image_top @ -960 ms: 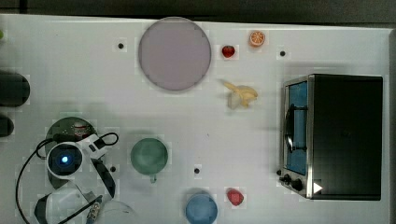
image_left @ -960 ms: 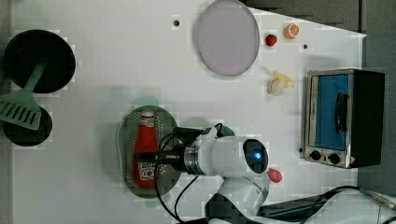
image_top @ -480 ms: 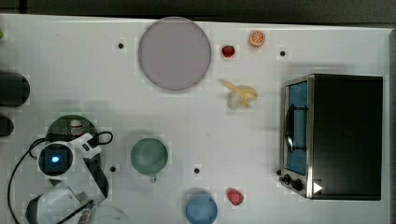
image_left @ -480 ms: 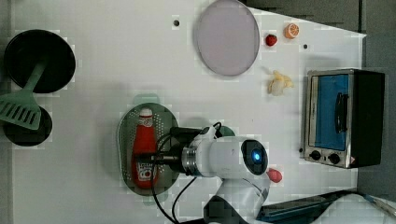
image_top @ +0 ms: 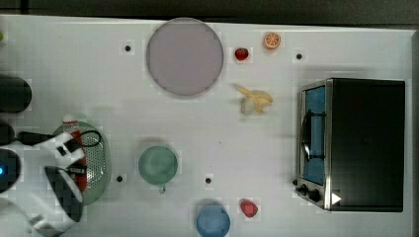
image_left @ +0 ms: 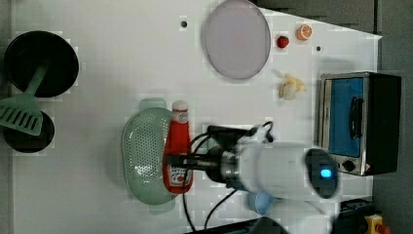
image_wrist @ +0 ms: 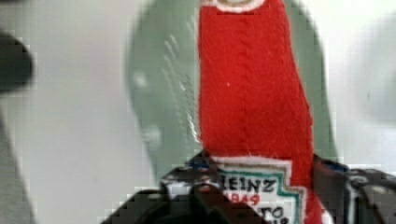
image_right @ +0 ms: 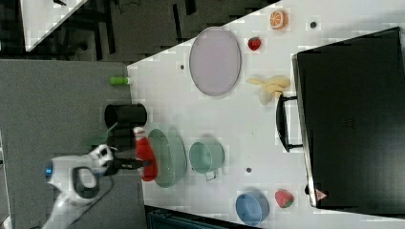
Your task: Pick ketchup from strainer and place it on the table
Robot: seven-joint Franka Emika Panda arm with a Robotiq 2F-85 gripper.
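place: robot lab | cues: white table (image_top: 207, 128) with toy food, toaster oven (image_top: 353, 143)

ketchup (image_wrist: 254, 93) cap and label base beyond wrist view's edge

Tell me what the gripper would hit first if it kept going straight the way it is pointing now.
Probably the strainer. The gripper is shut on the ketchup and points toward the left view's left, with the bottle lifted over the strainer's perforated bowl. Its height above it is hard to judge, so it might pass over the rim.
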